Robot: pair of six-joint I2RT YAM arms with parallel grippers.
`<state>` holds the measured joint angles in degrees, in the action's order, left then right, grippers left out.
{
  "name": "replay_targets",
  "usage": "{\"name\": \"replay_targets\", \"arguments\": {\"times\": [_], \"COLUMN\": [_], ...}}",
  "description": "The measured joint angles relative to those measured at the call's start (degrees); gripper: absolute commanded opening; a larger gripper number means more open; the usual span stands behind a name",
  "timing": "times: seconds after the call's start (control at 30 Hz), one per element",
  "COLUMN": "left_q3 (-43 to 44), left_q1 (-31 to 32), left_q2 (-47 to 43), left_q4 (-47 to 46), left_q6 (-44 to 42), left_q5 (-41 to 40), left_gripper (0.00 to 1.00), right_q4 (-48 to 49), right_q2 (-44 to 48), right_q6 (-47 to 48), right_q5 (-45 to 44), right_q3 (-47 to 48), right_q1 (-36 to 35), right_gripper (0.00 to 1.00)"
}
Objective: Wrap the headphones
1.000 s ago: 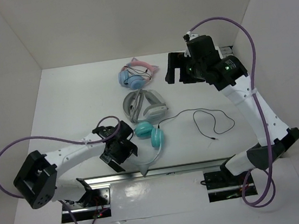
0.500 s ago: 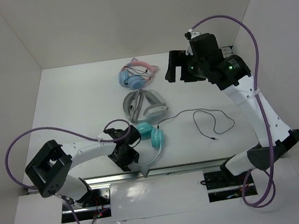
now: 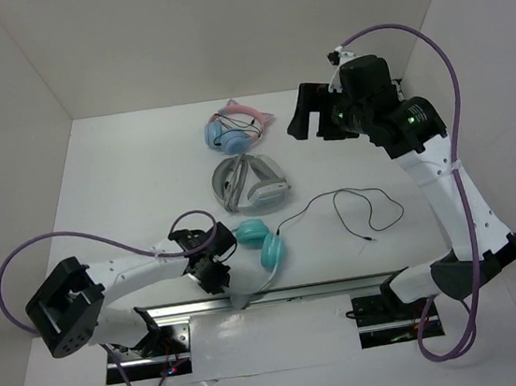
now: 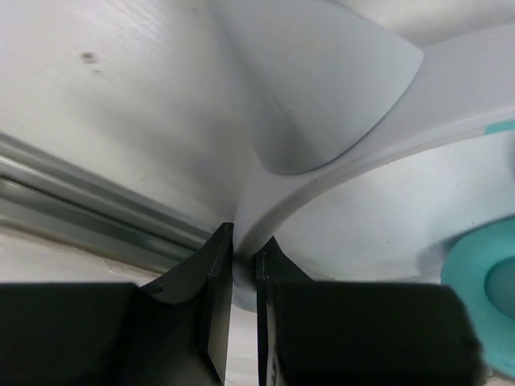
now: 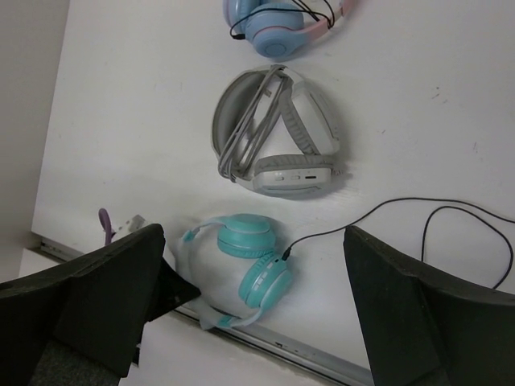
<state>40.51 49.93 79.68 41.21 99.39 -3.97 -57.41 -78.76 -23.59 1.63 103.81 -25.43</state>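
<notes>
The headphones [image 3: 262, 241] lie near the table's front edge, with teal cups [image 5: 248, 257] and a pale translucent headband [image 4: 338, 169] that has a cat-ear point. My left gripper [image 3: 213, 272] is shut on the headband's left side, and in the left wrist view both black fingers [image 4: 211, 281] pinch the band between them at the left gripper [image 4: 244, 259]. The thin black cable [image 3: 359, 209] runs loose from the right cup and loops to the right [image 5: 451, 221]. My right gripper [image 3: 313, 120] hangs high over the back right, open and empty [image 5: 252, 233], looking down at the table.
A pink-banded pair with blue cups [image 3: 234, 128] lies at the back, and a grey-and-white pair [image 3: 252, 182] sits just behind the teal one. A metal rail [image 3: 326, 288] runs along the front edge. White walls enclose the table on three sides.
My left gripper has closed onto the headband, having been open a second ago. The teal headphones shifted slightly. The right arm drifted a little to the right, still open.
</notes>
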Motion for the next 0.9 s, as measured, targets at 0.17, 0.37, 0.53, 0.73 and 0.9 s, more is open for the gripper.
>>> {"name": "replay_targets", "arguments": {"times": [0.17, 0.37, 0.53, 0.73, 0.9], "left_q3": [-0.3, 3.7, 12.2, 25.4, 43.4], "left_q1": [2.1, 4.0, 3.8, 2.2, -5.0], "left_q2": [-9.9, -26.7, -27.8, -24.9, -15.5], "left_q4": [5.5, 14.5, 18.1, 27.2, 32.9], "left_q6": [-0.1, -5.7, -10.1, -14.1, -20.2], "left_q5": [-5.2, -11.6, -17.7, -22.6, -26.6], "left_gripper": [0.0, 0.0, 0.0, 0.0, 0.0], "right_q4": [0.3, 7.1, 13.6, 26.2, 30.9], "right_q2": [0.9, 3.7, 7.8, 13.7, 16.1], "right_q6": [-0.2, 3.3, 6.7, 10.0, 11.5], "right_q5": [0.2, 8.1, 13.4, 21.4, 24.0], "right_q3": [0.0, -5.2, -8.8, -20.2, -24.2], "right_q1": [0.1, 0.8, 0.9, 0.9, 1.6], "right_gripper": [1.0, 1.0, 1.0, 1.0, 0.98]}}
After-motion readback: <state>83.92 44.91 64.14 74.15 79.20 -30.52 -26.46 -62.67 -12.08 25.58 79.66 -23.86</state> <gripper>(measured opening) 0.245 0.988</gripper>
